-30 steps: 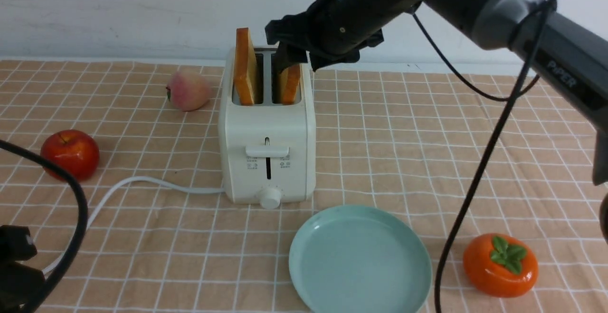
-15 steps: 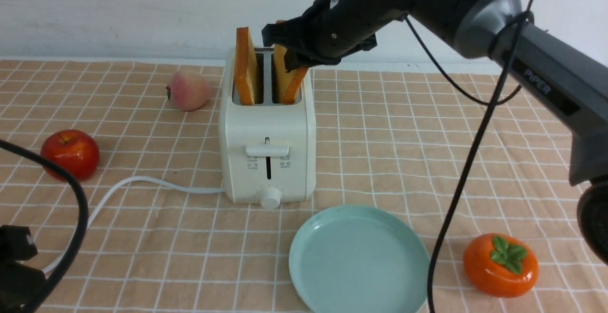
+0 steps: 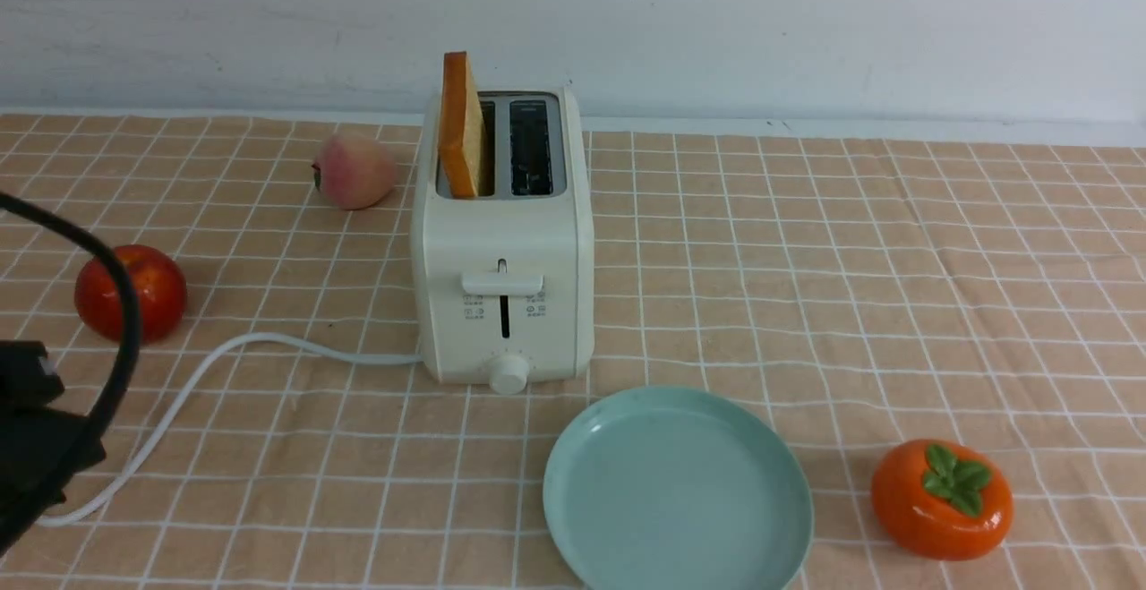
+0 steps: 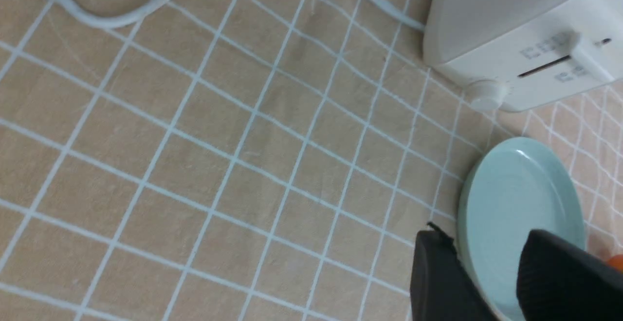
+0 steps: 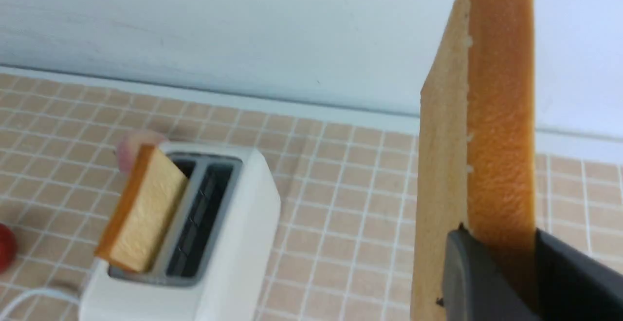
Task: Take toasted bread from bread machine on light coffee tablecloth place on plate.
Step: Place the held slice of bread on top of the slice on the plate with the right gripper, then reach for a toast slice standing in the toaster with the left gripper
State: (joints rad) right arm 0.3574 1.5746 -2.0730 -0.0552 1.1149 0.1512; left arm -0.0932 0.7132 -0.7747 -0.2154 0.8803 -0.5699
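Our right gripper (image 5: 501, 262) pinches toast slice (image 5: 486, 141) by one edge, high up, well apart from plate (image 3: 671, 483). Risk: shallow grip, slice pivots or slips on descent and misses plate. Second slice (image 3: 461, 124) stands in toaster (image 3: 501, 259). Left gripper (image 4: 482, 243) parted, empty.

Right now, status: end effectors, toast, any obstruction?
Right end effector shut on held slice, high up. Left end effector open, empty. Second slice in bread machine; plate bare, nothing blocking.

No readable text, bread machine (image 3: 501, 241) markings too small
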